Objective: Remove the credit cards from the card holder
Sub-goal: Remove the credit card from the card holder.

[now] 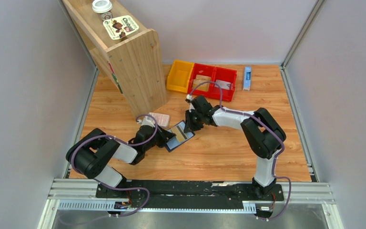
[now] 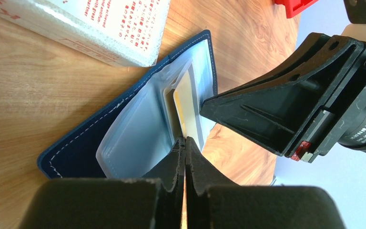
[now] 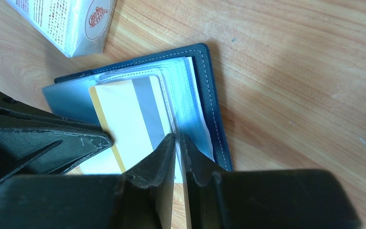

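The navy card holder [image 1: 174, 142] lies open on the wooden table, its clear pockets facing up, and shows close up in both wrist views [image 2: 86, 143] [image 3: 214, 95]. A white credit card [image 3: 124, 114] with a yellow edge and a grey stripe sticks partly out of a pocket [image 2: 187, 102]. My left gripper [image 1: 167, 138] is shut on that card's edge [image 2: 186, 140]. From the other side, my right gripper [image 1: 190, 128] is pinched on the holder's clear pocket pages [image 3: 177, 137]. The two grippers' fingers are about a card's width apart.
A pink-and-white packet [image 1: 159, 117] lies just behind the holder. A wooden shelf unit [image 1: 133, 62] stands at the back left. A yellow bin [image 1: 180, 76], red bins [image 1: 214, 81] and a slim blue-and-white box [image 1: 247, 78] sit at the back.
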Robot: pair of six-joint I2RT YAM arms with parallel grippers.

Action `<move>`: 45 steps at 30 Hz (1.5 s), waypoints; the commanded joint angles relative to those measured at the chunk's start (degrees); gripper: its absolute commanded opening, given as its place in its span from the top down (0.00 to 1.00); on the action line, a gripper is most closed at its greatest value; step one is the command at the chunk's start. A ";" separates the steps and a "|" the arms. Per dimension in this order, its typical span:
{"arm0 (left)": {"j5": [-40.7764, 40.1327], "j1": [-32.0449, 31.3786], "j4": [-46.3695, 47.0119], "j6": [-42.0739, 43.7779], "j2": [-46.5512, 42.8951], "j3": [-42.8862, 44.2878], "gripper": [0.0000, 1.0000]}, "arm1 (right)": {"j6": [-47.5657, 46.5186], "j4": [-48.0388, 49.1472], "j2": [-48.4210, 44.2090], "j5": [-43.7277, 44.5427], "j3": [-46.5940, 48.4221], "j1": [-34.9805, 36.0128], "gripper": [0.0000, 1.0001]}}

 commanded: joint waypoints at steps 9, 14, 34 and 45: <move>-0.65 -0.24 -3.94 1.97 -5.37 -0.97 1.00 | 2.67 -2.92 4.98 4.12 -1.75 -2.17 0.84; -1.44 -0.15 -6.67 1.53 -6.34 -1.41 1.00 | 1.97 -3.62 3.14 5.44 -0.35 -2.44 0.84; -1.79 -0.15 -8.43 1.35 -6.86 -1.41 1.00 | -2.51 3.32 -4.87 -2.28 2.55 1.25 0.71; -2.49 -0.15 -8.61 1.61 -7.04 -1.41 0.85 | -2.34 3.06 1.90 -2.47 0.45 1.43 0.76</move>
